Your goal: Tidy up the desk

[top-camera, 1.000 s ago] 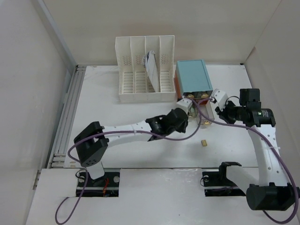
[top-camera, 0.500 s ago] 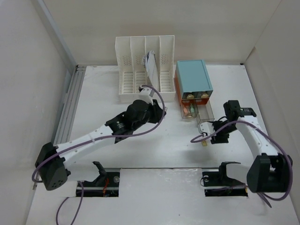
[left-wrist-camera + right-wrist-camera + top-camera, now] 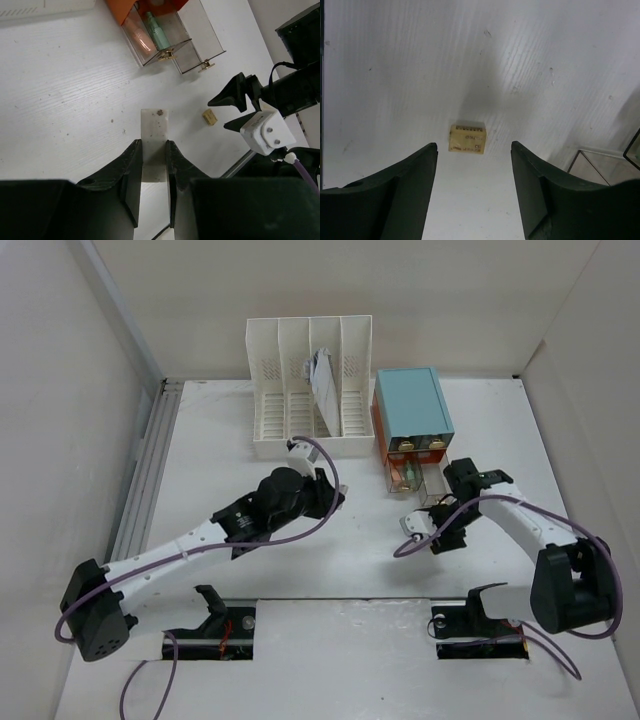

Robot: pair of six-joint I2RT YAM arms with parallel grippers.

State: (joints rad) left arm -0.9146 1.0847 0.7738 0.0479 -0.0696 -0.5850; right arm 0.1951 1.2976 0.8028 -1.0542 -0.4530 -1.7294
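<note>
Left hand (image 3: 154, 150): narrow, clamping thin white flat strip (image 3: 154, 122), material unclear | Right hand (image 3: 472, 150): wide, over small tan rectangular block (image 3: 467, 138) at frame centre on scuffed white worktop (image 3: 395, 60).

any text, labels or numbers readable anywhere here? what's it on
No text reads clearly.
On the tan block: dark print, too blurred to read.
On the paper in the file rack: dark marks, too small to read.
On the white strip in the left gripper: one dark speck, no text.
</note>
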